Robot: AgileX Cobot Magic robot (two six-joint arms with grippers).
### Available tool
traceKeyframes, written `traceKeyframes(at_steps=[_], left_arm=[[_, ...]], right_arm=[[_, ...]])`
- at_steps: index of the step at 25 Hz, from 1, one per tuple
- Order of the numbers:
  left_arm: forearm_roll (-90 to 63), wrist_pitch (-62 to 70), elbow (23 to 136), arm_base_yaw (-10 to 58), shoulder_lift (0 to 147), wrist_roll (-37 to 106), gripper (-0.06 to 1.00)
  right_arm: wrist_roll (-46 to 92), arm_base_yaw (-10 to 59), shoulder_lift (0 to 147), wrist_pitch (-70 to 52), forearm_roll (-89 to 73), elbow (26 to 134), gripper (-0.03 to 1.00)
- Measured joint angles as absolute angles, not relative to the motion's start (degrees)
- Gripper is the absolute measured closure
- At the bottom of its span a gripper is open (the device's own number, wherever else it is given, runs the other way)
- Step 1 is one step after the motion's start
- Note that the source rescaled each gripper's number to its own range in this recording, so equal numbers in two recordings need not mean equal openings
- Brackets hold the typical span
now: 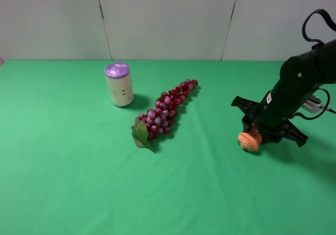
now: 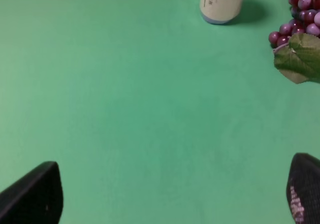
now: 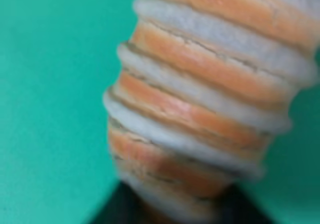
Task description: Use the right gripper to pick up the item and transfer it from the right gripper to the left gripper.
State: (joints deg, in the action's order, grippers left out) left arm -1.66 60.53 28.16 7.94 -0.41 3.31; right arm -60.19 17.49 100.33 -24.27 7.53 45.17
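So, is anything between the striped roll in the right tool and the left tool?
Possibly: the grape bunch and can sit mid-table, left of the roll. The left tool is outside the high view, so unsure.

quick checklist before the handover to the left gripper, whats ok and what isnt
1. Striped roll held in the right gripper: ok.
2. Roll lifted clear of the table: not ok, it is still on the table.
3. Left gripper open with nothing in it: ok, fingers wide apart.
4. Left gripper close to the roll: not ok, it is out of the high view and its own camera shows no roll.
5. Grape bunch and can apart from the roll: ok.
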Motion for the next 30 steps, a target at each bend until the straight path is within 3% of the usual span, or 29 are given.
traceKeyframes(at_steps=[1,19,30], left_arm=[[-1.6,60.5,28.2,7.9,-0.4,3.3,-0.06],[-1.4,60.5,28.2,7.9,-0.4,3.3,-0.06],[-1.3,60.5,28.2,7.9,-0.4,3.3,-0.06]], right_arm=[[-59.4,17.5,100.4,-24.1,7.4,45.2,0.92],[-54.6,17.5,100.0,-23.0,6.1,45.2,0.93],[-12.9,17.5,84.0,-30.6,3.9,45.1,0.93]])
